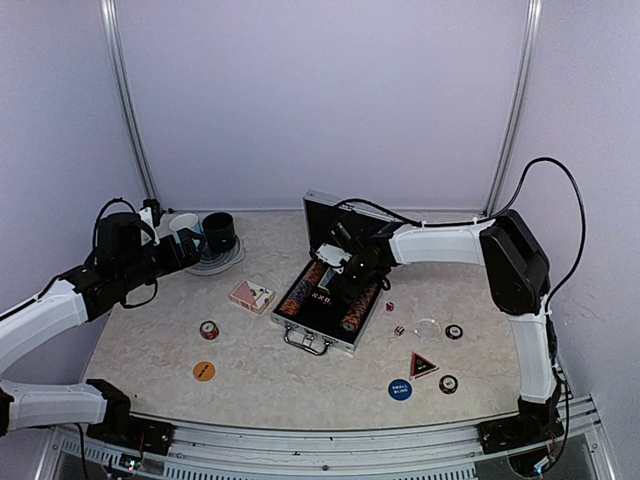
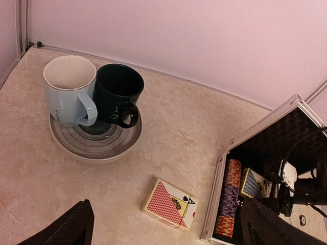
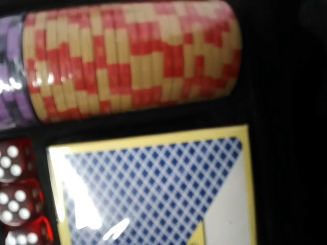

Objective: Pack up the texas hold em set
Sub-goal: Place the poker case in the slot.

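Clearly, the red deck (image 1: 251,296) lies just left of the case (image 1: 330,343), nearer the wide-open left gripper (image 1: 192,248); the right gripper (image 1: 345,280) sits inside the case, and its spread cannot be told.

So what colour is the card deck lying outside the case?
The card deck has a red lattice back, cream border; clearest in the left wrist view.

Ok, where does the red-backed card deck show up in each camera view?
Top external: the red-backed card deck lies on the table left of centre, just left of the open silver ribbed case.
Left wrist: bottom centre, left of the case.
Right wrist: not in it; only a blue-backed deck shows there.
Shared landmark: the case, beside the deck in the top and left wrist views.
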Robot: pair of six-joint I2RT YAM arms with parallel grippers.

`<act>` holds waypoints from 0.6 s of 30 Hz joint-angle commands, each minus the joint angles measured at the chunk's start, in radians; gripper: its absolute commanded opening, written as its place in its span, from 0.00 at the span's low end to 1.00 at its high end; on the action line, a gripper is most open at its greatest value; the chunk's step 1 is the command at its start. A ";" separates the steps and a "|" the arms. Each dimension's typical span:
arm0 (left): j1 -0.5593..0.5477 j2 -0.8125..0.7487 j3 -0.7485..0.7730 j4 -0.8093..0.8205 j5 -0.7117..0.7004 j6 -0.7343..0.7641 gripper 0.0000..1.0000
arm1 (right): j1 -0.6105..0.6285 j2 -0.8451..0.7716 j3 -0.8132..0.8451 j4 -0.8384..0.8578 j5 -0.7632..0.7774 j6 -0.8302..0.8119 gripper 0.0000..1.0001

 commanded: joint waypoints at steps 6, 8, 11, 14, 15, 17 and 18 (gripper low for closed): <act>0.005 -0.011 -0.014 0.025 0.007 -0.006 0.99 | 0.018 -0.080 -0.075 0.082 0.078 -0.038 0.47; 0.005 -0.015 -0.014 0.025 0.005 -0.006 0.99 | 0.017 -0.069 -0.064 0.069 0.066 -0.045 0.48; 0.005 -0.016 -0.015 0.026 0.001 -0.004 0.99 | 0.017 -0.041 -0.034 0.036 0.043 -0.044 0.49; 0.005 -0.016 -0.018 0.028 0.001 -0.004 0.99 | 0.018 -0.018 -0.015 0.012 0.026 -0.040 0.50; 0.004 -0.015 -0.018 0.028 0.002 -0.004 0.99 | 0.017 -0.012 -0.011 0.006 0.014 -0.037 0.51; 0.005 -0.014 -0.018 0.028 0.003 -0.001 0.99 | 0.014 0.000 0.000 -0.005 -0.022 -0.030 0.52; 0.005 -0.014 -0.018 0.028 0.002 -0.001 0.99 | 0.013 0.004 0.007 -0.011 -0.042 -0.026 0.52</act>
